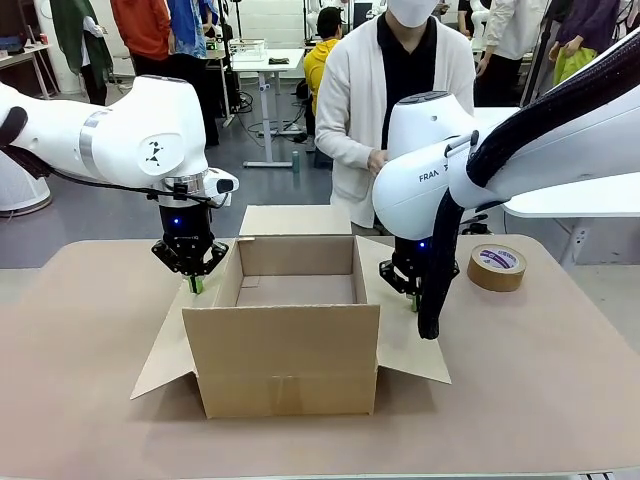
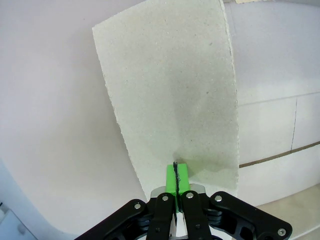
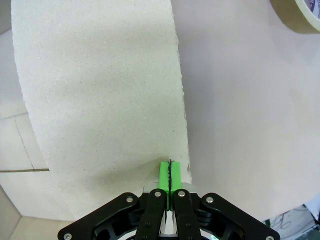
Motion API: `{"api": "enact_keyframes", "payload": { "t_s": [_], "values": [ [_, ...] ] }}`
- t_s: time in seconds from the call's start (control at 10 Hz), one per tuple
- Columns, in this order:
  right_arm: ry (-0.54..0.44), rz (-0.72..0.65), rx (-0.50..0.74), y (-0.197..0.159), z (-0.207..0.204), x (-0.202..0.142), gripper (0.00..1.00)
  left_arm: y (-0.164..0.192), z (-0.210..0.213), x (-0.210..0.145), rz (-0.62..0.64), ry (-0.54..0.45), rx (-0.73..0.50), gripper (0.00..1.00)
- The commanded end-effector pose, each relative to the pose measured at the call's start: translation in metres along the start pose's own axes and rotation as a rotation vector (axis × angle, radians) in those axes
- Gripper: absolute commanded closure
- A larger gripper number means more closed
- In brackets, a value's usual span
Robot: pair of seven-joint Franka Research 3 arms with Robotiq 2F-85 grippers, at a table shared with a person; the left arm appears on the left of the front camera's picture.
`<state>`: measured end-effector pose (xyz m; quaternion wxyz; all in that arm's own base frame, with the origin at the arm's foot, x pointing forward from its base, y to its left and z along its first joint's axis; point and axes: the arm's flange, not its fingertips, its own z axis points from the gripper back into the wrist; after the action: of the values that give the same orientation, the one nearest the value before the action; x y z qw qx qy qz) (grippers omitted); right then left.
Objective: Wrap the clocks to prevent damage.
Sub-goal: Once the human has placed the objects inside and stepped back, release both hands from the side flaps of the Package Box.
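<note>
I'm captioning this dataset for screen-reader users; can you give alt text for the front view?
An open brown cardboard box stands on a tan table, flaps spread, with two white robot arms' shut left fingers and right fingers pointing down at its side flaps. A brown tape roll lies at right; a person in a white cardigan stands behind.

A robotics lab is indicated: a white left arm (image 1: 120, 130) and right arm (image 1: 430, 175) are seen at a tan table (image 1: 560, 400). Behind, white desks (image 1: 268, 62) on a grey floor (image 1: 110, 215) are occupied by several people (image 1: 150, 25).
</note>
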<state>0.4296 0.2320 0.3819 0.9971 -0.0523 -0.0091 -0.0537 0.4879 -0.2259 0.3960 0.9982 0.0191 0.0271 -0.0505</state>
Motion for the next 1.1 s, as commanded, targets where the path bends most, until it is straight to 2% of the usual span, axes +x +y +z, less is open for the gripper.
{"api": "enact_keyframes", "payload": {
  "t_s": [0.0,1.0],
  "values": [
    [-0.001,-0.002,-0.012,0.0016,-0.0033,-0.0009,0.99,0.0001,-0.0014,0.0005,0.001,0.000,0.010,1.00],
    [-0.001,-0.002,-0.012,0.0016,-0.0033,-0.0009,0.99,0.0001,-0.0014,0.0005,0.001,0.000,0.010,1.00]
  ]
}}
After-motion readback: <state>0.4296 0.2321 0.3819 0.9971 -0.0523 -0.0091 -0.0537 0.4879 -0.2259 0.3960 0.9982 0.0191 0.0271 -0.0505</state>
